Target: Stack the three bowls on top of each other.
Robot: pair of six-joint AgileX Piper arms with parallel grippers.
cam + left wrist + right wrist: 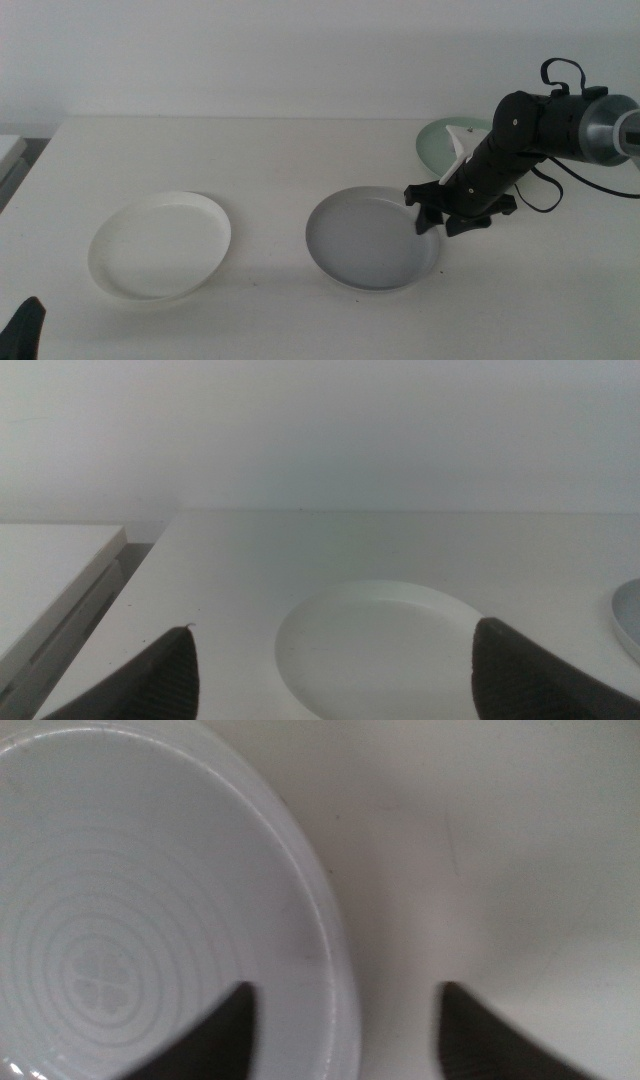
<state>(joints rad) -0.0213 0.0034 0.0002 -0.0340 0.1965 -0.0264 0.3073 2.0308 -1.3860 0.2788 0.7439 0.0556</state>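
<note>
So the right gripper (441, 212) is down at the right rim of the light grey bowl (372, 240) mid-table, jaws about half open and still opening, 1 over the inside and 1 outside the rim, nothing clamped. The white bowl (160, 245) sits well apart on the left, the mint green bowl (440, 142) behind the arm. The left gripper (330, 680) waits open near the white bowl, holding nothing.

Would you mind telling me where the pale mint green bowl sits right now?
In the middle view the pale mint green bowl lies at the table's far right, behind the right arm, beyond the light grey bowl whose rim the right gripper straddles.
</note>
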